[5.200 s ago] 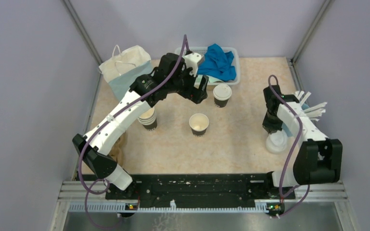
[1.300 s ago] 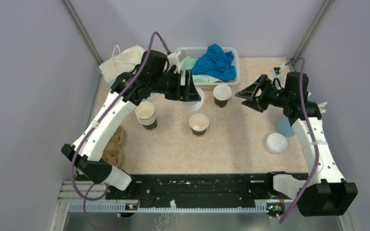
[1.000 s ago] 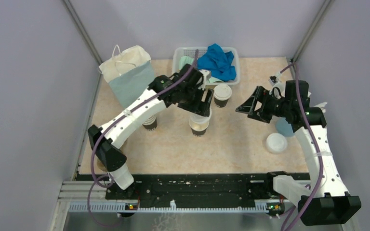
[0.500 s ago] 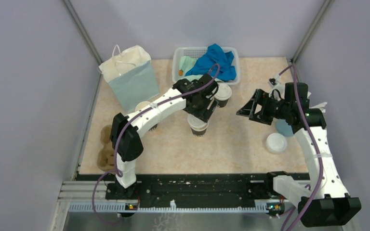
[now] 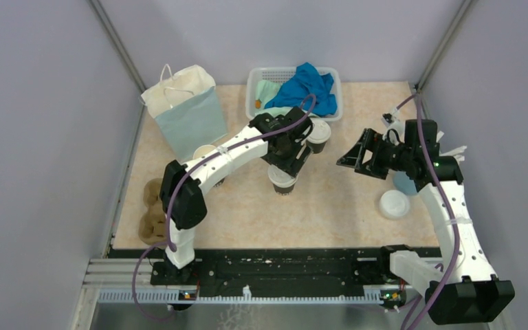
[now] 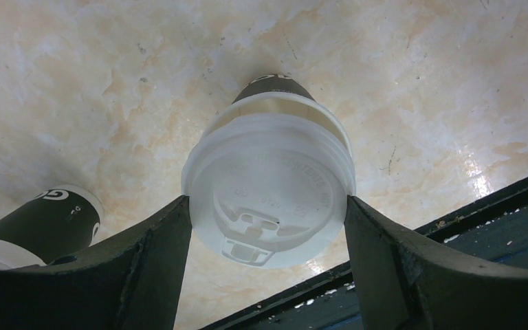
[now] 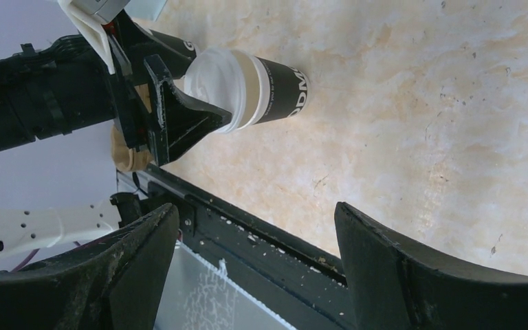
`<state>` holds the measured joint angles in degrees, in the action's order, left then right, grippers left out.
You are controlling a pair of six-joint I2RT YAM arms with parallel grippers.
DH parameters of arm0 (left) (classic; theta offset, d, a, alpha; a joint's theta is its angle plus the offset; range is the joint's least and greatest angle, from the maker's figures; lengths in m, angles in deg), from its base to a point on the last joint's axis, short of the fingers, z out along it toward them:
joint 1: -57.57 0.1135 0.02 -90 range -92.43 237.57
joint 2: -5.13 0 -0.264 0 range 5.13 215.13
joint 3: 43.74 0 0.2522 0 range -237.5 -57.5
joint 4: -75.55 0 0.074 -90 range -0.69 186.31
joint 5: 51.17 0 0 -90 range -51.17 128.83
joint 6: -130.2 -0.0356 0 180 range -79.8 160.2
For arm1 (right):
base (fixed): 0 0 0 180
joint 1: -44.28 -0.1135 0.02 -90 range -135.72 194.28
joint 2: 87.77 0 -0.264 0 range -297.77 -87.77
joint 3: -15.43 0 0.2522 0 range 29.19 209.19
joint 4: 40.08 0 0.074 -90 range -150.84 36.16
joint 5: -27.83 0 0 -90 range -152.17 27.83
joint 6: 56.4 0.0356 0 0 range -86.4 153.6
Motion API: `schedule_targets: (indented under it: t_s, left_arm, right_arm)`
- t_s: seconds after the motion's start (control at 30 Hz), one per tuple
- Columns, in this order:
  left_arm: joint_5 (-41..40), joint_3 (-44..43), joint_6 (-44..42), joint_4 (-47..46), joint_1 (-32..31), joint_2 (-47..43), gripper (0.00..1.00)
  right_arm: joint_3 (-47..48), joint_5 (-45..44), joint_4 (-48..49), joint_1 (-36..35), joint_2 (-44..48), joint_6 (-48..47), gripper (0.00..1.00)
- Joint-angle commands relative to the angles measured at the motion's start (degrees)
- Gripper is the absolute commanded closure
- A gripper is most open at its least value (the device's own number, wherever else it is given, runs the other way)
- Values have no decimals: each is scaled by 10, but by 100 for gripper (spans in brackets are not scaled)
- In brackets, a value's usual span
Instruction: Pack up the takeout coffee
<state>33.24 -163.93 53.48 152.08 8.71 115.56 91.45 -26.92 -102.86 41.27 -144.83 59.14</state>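
Note:
A white plastic lid [image 6: 268, 189] is pinched between the fingers of my left gripper [image 6: 267, 206], which is shut on it. The lid sits at the mouth of the open takeout coffee cup [image 5: 282, 183] mid-table, slightly off its cream rim [image 6: 275, 103]. From the right wrist, that lid meets the cup [image 7: 268, 86] sideways on. A second cup [image 5: 316, 135], lidded, stands just behind. My right gripper [image 5: 355, 157] hovers open to the right of both, with nothing in it.
A stack of spare cups [image 6: 45, 221] stands beneath the left arm. A paper bag [image 5: 185, 113] and a basket [image 5: 256, 79] of cloths are at the back. The pulp tray [image 5: 152, 214] lies front left. Loose lids [image 5: 394, 204] and a light blue cup [image 5: 405, 183] are at the right.
The left arm came from the basket side down over the middle cup with the lid and has barely moved in the last half second. The right arm holds its hover.

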Motion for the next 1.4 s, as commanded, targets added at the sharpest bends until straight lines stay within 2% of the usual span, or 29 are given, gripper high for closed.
schedule_targets:
  t_s: [0.0,0.43,0.67,0.97,1.37]
  left_arm:
    - [10,-25,-14,-4,-3,11,26]
    - [6,-52,-25,10,-3,39,24]
    - [-11,-36,-24,16,-3,33,24]
    - [-18,-96,-19,61,-3,47,24]
    - [-8,-92,-21,60,-3,65,21]
  right_arm:
    - [-2,6,20,-4,7,-4,17]
    - [-11,10,29,-4,4,-3,17]
    - [-17,13,35,-4,4,-2,17]
    - [-19,17,41,-4,0,-2,17]
    - [-22,19,40,-4,5,-2,17]
